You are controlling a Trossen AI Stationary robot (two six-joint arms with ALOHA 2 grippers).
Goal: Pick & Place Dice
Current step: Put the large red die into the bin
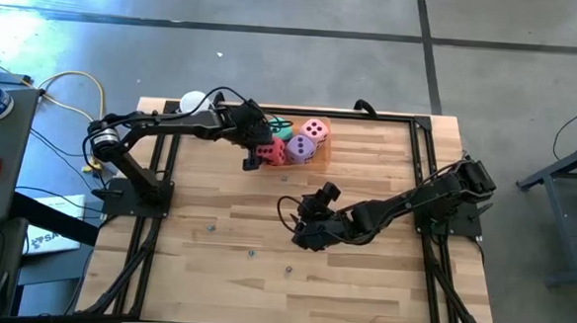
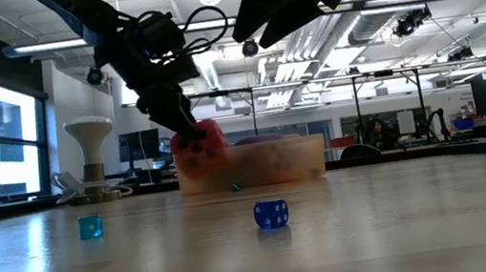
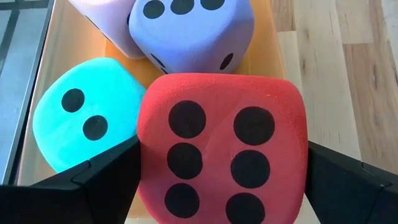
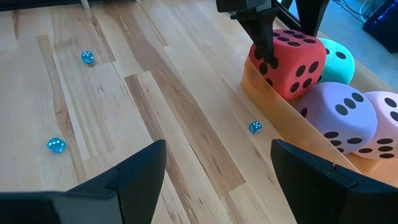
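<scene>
4 small blue dice [image 4: 87, 57] lie scattered on the wooden table [image 1: 361, 284]. A shallow tan tray [image 4: 292, 124] sits at the far edge. A white round object [image 1: 192, 102] rests at the far left corner.

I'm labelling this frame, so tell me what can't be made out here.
- Low view: the tray wall and the left gripper hide most of the big dice.
- Left wrist view: pink die cut off by the edge.
- High view: small blue dice too tiny to read.
</scene>
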